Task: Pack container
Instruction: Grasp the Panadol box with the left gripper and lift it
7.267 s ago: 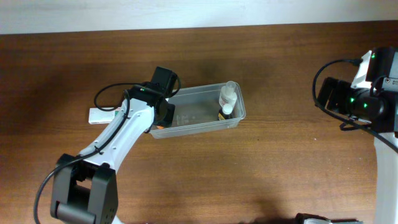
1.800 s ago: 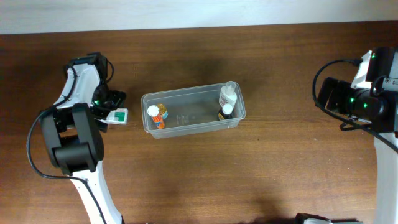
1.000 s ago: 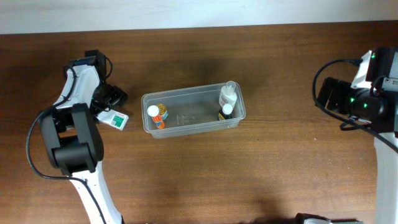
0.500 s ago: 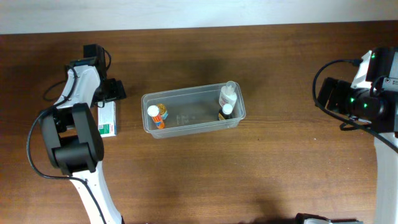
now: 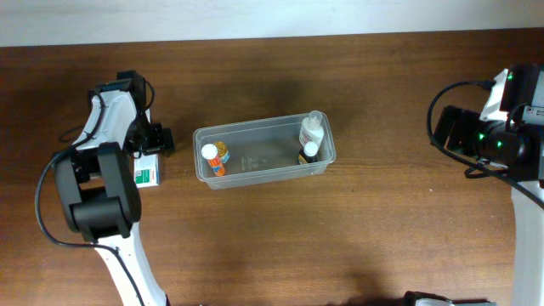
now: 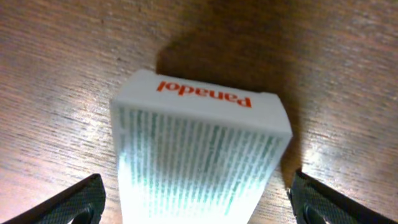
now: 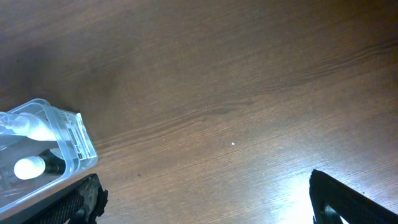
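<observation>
Four bottles (image 5: pixel 308 151) stood inside the container (image 5: pixel 259 163) at mid-table; the carton (image 6: pixel 199 149) lay outside it.
Left gripper (image 6: pixel 198 202) hung over the white-and-green carton, which lay flat on the table (image 5: pixel 382 238) near the container's left end; jaws spread wide either side, not touching. Right gripper (image 7: pixel 211 202) sat well apart at the right, jaws spread, empty.

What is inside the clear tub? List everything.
The container holds four bottles: an orange bottle and a small gold-capped bottle at its left end, a clear bottle and a dark white-capped bottle at its right. Their undersides are covered.
</observation>
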You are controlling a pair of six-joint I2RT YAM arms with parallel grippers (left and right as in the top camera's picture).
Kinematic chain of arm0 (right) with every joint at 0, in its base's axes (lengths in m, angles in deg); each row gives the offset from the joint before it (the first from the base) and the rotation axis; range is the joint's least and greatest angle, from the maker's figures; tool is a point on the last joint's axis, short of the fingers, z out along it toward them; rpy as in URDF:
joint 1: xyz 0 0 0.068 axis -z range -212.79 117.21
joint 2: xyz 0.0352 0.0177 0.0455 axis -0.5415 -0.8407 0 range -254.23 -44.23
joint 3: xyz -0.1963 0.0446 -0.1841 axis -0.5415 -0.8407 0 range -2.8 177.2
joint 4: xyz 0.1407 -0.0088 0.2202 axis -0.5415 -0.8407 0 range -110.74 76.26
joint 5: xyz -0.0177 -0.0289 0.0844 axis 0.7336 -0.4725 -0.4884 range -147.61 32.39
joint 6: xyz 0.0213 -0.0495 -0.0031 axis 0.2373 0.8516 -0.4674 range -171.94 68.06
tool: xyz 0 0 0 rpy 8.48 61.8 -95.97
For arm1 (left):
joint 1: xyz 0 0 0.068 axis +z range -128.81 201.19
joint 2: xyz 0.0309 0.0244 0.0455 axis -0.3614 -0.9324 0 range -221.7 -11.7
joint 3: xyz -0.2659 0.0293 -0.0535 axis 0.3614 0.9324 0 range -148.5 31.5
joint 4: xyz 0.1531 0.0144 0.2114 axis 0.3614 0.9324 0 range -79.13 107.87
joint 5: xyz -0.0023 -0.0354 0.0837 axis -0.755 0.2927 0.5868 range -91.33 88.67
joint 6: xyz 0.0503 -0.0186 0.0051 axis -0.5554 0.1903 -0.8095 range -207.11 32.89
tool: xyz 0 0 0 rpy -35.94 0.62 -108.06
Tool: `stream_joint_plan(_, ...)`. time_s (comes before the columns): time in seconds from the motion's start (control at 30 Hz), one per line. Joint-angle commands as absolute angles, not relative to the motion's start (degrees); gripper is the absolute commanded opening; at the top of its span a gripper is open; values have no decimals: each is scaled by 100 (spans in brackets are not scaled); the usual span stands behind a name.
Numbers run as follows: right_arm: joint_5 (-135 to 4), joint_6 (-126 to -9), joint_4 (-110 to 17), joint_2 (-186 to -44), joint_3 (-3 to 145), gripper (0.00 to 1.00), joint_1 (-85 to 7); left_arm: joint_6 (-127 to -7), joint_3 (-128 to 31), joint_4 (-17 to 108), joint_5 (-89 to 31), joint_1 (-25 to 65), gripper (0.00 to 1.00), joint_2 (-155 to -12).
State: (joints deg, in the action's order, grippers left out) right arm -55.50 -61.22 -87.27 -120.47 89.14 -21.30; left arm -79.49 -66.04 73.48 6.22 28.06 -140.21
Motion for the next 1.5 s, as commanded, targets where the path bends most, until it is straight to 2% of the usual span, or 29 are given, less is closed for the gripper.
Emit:
stream_joint_plan(0.0, -5561, -6190, -8727, -12052, 9010, 98, -2091, -7903, -5679, 6870, 685, 2808, 95, -14318)
stream_joint_plan(0.03, -5561, -6190, -8727, -12052, 9010, 98, -2091, -7903, -5574, 6769, 685, 2808, 93, -14318)
stream_joint_plan(0.07, -5561, -6190, -8727, -12052, 9010, 98, -2091, -7903, -5443, 6642, 683, 2808, 84, -14318)
stream_joint_plan(0.1, -5561, -6190, -8727, -12052, 9010, 98, -2091, -7903, -5340, 6540, 685, 2808, 80, -14318)
stream_joint_plan(0.17, -5561, -6190, -8727, -12052, 9010, 99, -2091, -7903, -5227, 6411, 687, 2808, 62, -14318)
stream_joint_plan(0.2, -5561, -6190, -8727, -12052, 9010, 98, -2091, -7903, -5222, 6391, 687, 2808, 57, -14318)
stream_joint_plan(0.53, -5561, -6190, -8727, -12052, 9010, 98, -2091, -7729, -5366, 6404, 628, 2808, 57, -14316)
stream_joint_plan(1.47, -5561, -6190, -8727, -12052, 9010, 98, -2091, -7624, -8573, 8725, 534, 2793, 56, -14311)
